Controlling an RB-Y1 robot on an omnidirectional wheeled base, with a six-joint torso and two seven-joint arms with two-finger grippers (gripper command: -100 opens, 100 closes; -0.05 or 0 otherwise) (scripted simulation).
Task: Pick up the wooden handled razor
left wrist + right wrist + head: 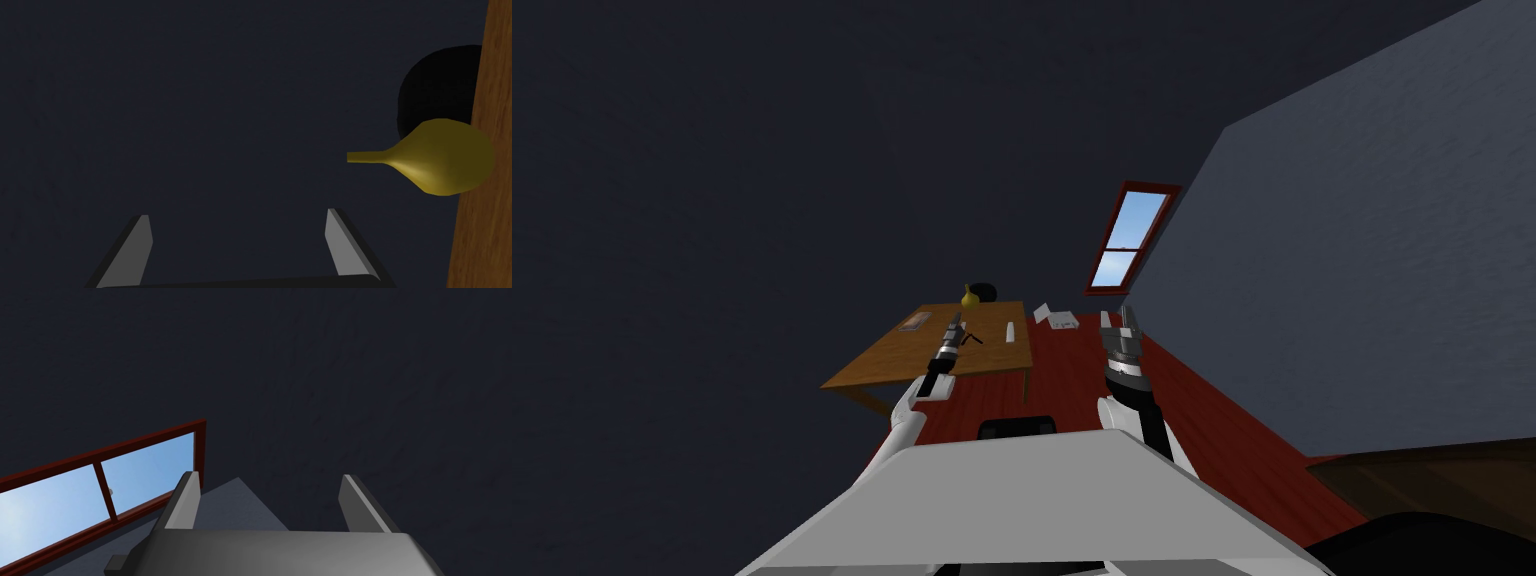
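A wooden table (912, 365) stands ahead on my left. On it lies a small dark angled object (973, 338), possibly the razor, too small to tell. My left gripper (954, 321) hovers over the table just beside that object, fingers open and empty. In the left wrist view the left gripper (239, 214) points past the table edge (482, 200) toward a yellow vase (435, 157). My right gripper (1118, 318) is raised over the red floor to the right of the table, open and empty (270, 475).
Also on the table are a yellow vase (970, 296), a black round object (984, 291), a flat grey item (916, 321) and a white stick (1010, 331). White boxes (1057, 318) lie on the floor beyond. Dark brown furniture (1412, 480) sits at my right.
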